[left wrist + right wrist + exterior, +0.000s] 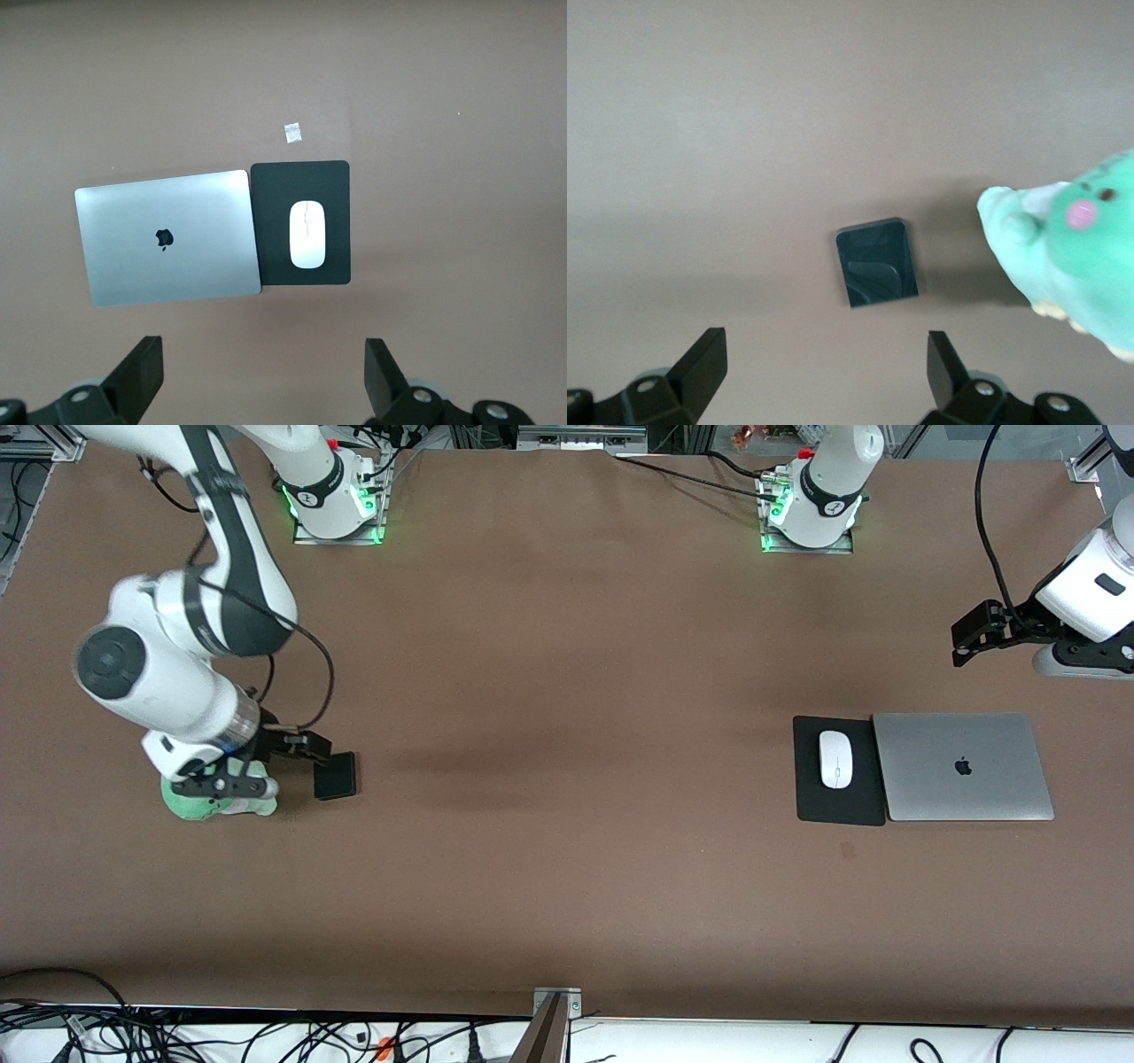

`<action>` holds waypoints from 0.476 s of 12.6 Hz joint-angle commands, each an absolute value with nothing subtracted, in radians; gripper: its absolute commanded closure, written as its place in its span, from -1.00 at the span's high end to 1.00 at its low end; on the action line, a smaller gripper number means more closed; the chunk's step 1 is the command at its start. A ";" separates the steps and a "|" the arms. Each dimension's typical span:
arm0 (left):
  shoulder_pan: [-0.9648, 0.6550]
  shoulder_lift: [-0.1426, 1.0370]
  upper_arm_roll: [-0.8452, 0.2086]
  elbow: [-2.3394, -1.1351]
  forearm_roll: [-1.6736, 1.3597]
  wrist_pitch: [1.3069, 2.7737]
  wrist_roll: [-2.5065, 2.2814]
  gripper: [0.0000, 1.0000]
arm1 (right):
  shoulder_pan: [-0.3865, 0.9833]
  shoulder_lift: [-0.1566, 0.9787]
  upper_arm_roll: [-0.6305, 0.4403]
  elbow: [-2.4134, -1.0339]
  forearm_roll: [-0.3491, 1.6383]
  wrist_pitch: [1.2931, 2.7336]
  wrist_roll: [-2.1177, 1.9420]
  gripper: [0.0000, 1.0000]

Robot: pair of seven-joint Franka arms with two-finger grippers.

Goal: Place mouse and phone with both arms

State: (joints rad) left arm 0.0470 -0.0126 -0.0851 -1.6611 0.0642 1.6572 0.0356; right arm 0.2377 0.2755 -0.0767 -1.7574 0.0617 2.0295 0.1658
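The white mouse point(835, 759) lies on a black mouse mat point(811, 779) beside a closed silver laptop point(961, 766), toward the left arm's end of the table. It also shows in the left wrist view point(309, 234). My left gripper point(966, 645) is open and empty in the air over bare table close to the laptop; its own view shows the same point(263, 372). The black phone point(335, 776) lies flat on the table toward the right arm's end. My right gripper point(270, 764) is open and empty, well above the table near the phone point(876, 262).
A green plush toy point(217, 797) sits right beside the right gripper and close to the phone; it also shows in the right wrist view point(1072, 257). A small white scrap point(292, 132) lies on the table by the mat. Brown table point(567, 691) stretches between the two groups.
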 commanded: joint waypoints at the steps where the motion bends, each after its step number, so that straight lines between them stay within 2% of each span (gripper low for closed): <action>1: 0.052 -0.018 -0.084 -1.646 0.046 1.634 0.055 1.00 | 0.233 0.175 -0.075 -1.752 0.074 1.901 0.181 1.00; 6: 0.052 -0.017 -0.084 -1.646 0.046 1.637 0.054 1.00 | 0.232 0.049 -0.081 -1.747 0.074 1.770 0.172 1.00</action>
